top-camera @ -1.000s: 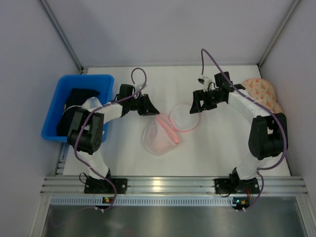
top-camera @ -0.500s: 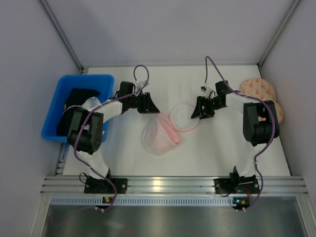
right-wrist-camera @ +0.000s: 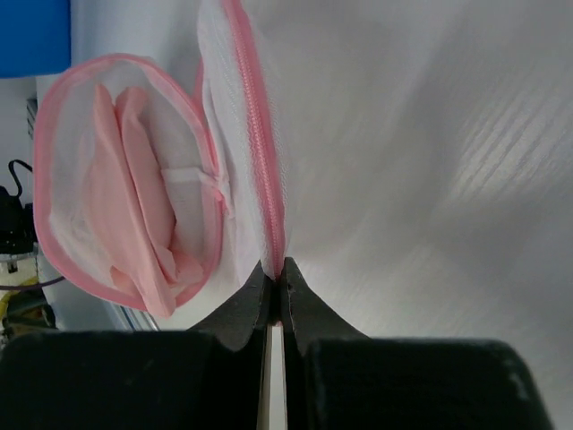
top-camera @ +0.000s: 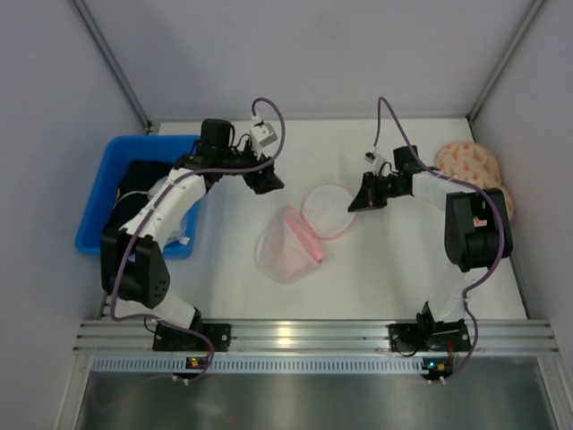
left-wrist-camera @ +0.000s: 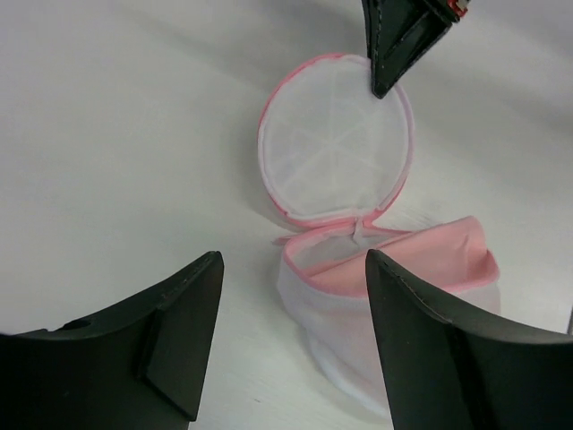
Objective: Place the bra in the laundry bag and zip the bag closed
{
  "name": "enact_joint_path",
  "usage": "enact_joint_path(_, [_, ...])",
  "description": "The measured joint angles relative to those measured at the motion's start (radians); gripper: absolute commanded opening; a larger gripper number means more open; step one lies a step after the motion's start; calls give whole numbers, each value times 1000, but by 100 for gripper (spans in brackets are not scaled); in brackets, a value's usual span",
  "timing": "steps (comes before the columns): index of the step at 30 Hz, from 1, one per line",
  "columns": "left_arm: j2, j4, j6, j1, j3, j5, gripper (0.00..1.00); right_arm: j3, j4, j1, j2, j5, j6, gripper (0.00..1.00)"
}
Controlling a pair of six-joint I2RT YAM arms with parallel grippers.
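Note:
The laundry bag (top-camera: 285,255) lies open mid-table, a white mesh pouch with pink zipper edging. The light-pink bra (right-wrist-camera: 134,210) sits folded inside the pouch and also shows in the left wrist view, bra (left-wrist-camera: 425,260). The round lid (top-camera: 328,209) stands tilted up beside the pouch. My right gripper (top-camera: 354,206) is shut on the lid's pink zipper rim (right-wrist-camera: 269,179), right gripper (right-wrist-camera: 276,267). My left gripper (top-camera: 267,183) hovers behind and to the left of the bag, open and empty, left gripper (left-wrist-camera: 294,258), apart from the pouch (left-wrist-camera: 376,340).
A blue bin (top-camera: 97,208) holding black garments (top-camera: 143,175) stands at the left, under the left arm. A peach speckled two-lobed item (top-camera: 470,161) lies at the right wall. Grey walls enclose the white table on three sides.
The right gripper has closed on the lid's zipper rim and tipped the lid up. The left gripper has opened, let go and risen straight up from the bag.

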Motion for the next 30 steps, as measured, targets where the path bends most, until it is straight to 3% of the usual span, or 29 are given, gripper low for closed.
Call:
enact_joint_path(1, [-28,-58,111,-15,23,-13,69,-1,0,0,-14,-5,0,0])
enact_joint_path(4, [-41,-134,262,-95,36,-58,67,-8,1,0,-68,-24,1,0])
enact_joint_path(9, [-19,-245,442,-273,9,-129,61,-13,-5,0,-167,-50,2,0])
enact_joint_path(15, [50,-289,499,-378,8,-211,52,-16,-6,0,-256,-71,23,0])
enact_joint_path(19, [74,-284,500,-440,-12,-277,32,-32,-13,0,-299,-77,48,0])
enact_joint_path(23, [78,-264,500,-481,-79,-334,19,-48,-24,-2,-340,-79,84,0])
enact_joint_path(30, [111,-225,504,-481,-194,-412,14,-63,-34,-30,-435,-95,167,0])
